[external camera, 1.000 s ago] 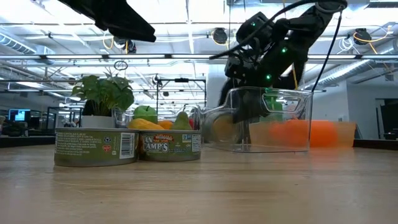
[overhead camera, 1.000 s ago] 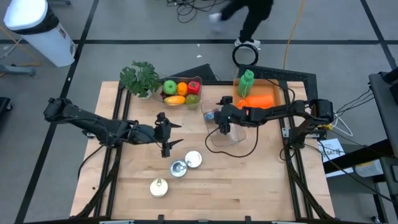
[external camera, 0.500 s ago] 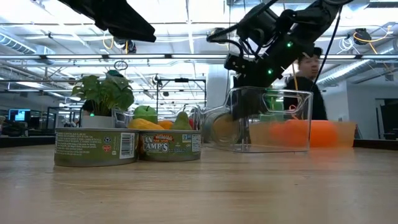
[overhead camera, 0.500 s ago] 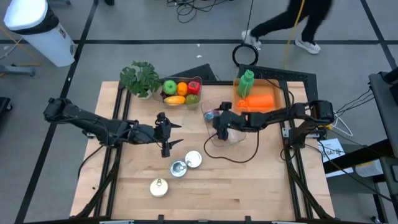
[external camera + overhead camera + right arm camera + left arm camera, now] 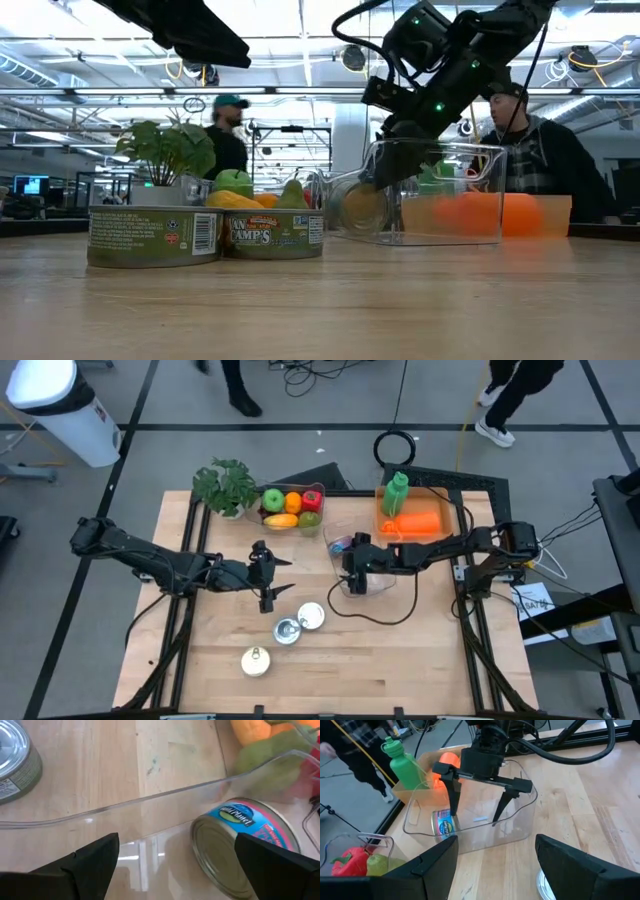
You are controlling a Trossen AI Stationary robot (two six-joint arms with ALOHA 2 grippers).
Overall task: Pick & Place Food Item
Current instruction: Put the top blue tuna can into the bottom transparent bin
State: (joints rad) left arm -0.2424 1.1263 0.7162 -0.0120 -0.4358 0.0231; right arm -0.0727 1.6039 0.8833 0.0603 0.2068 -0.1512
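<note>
A clear plastic bin [image 5: 385, 582] stands on its base right of the table's middle. A tin can with a pink and blue label [image 5: 444, 822] lies on its side inside it, at the far left corner [image 5: 338, 546]. My right gripper [image 5: 475, 817] hangs open over the bin, fingertips dipping just inside the rim beside the can, touching nothing; its wrist view shows the can [image 5: 240, 845] ahead of the fingers. My left gripper [image 5: 280, 576] waits open above the table's middle. Three more cans stand upright on the table [image 5: 311, 616], [image 5: 287, 630], [image 5: 256, 660].
A clear plastic container of fruit [image 5: 292, 507] and a potted plant [image 5: 226, 485] sit at the far edge. An orange tray with a green bottle [image 5: 398, 495] stands behind the bin. Two cans [image 5: 155, 235] fill the near left of the low view. People stand beyond the table [image 5: 530, 150].
My right gripper has stayed at about rim height and drifted slightly toward the near left. The can stays on its side in the bin. People have walked behind the table.
</note>
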